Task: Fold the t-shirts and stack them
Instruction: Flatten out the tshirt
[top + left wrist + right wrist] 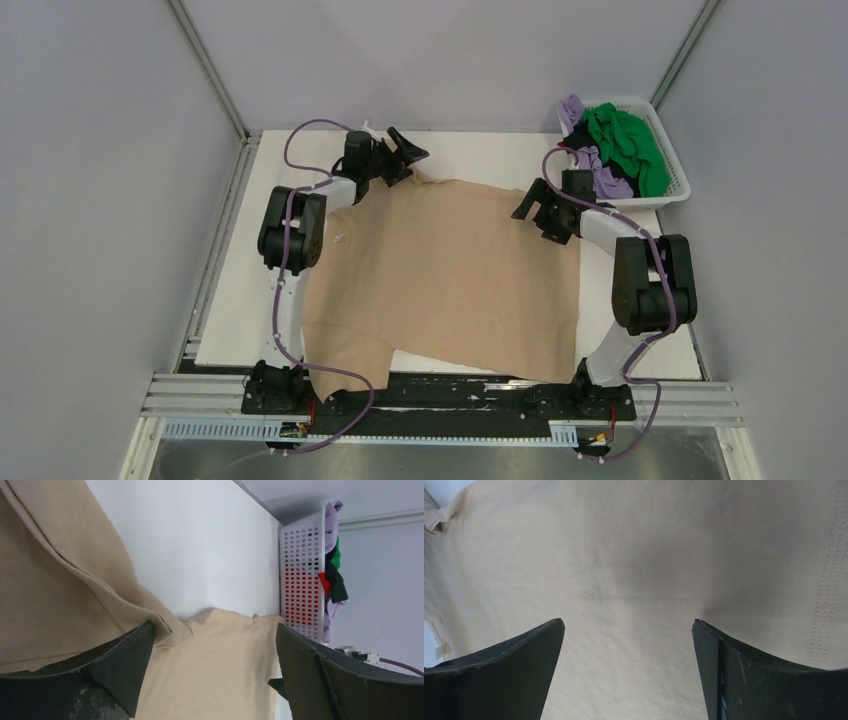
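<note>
The tan t-shirt (450, 275) lies spread flat on the white table, one sleeve hanging over the near edge at the left. My left gripper (405, 158) is open and empty above the shirt's far left corner; the left wrist view shows tan cloth (220, 665) between its spread fingers (120, 665). My right gripper (538, 212) is open and empty above the shirt's far right edge, with flat tan cloth (634, 605) under it. Green (625, 140), lilac (605, 178) and black shirts lie bunched in the basket.
The white lattice basket (682, 185) stands at the back right corner of the white table (240, 300); it also shows in the left wrist view (302, 580). Grey walls enclose the table on three sides. A metal rail runs along the near edge.
</note>
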Controlling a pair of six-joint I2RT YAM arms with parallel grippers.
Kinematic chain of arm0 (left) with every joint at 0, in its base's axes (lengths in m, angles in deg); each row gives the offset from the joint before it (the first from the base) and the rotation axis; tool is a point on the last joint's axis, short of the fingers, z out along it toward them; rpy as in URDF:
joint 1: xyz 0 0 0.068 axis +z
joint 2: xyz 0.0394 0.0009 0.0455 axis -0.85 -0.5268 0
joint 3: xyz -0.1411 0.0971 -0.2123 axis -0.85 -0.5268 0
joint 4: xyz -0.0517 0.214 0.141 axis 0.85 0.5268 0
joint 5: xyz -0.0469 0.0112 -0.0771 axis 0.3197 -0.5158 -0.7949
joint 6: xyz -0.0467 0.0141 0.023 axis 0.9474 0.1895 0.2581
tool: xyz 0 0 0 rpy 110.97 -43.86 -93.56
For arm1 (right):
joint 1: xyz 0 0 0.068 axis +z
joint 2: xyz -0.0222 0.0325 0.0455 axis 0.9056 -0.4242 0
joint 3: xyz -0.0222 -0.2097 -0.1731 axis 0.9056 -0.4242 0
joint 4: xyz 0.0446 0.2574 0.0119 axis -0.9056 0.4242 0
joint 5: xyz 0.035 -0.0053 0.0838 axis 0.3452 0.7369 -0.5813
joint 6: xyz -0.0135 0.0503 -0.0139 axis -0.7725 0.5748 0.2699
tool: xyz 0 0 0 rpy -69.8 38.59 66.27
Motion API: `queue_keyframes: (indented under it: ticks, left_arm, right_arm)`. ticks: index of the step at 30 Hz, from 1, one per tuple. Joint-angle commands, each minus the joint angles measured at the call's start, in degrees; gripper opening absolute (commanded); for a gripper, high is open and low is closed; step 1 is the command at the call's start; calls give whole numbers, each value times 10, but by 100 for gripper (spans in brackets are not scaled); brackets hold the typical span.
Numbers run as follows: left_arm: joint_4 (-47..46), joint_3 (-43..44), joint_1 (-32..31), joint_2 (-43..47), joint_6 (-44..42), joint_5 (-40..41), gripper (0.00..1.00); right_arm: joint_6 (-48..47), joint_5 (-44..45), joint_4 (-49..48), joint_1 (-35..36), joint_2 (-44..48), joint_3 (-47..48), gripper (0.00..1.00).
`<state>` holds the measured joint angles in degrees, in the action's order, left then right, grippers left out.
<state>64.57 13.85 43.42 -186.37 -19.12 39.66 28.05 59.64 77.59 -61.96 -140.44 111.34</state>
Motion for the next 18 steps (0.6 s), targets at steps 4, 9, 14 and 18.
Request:
queue_keyframes:
  ticks: [4,9,14,18]
  left_arm:
    - [103,31,-7,-5,-41,52,96]
    - [203,45,-17,12,-75,127,93]
    - [225,67,-18,-5,-80,142,75]
    - [235,87,-19,-18,-78,131,47]
  right_arm:
    - [-12,15,-16,0,2,18,100]
    - [-12,15,-16,0,3,17,100]
    - [-12,15,-15,0,4,14,100]
    - [-14,23,-13,0,8,13,99]
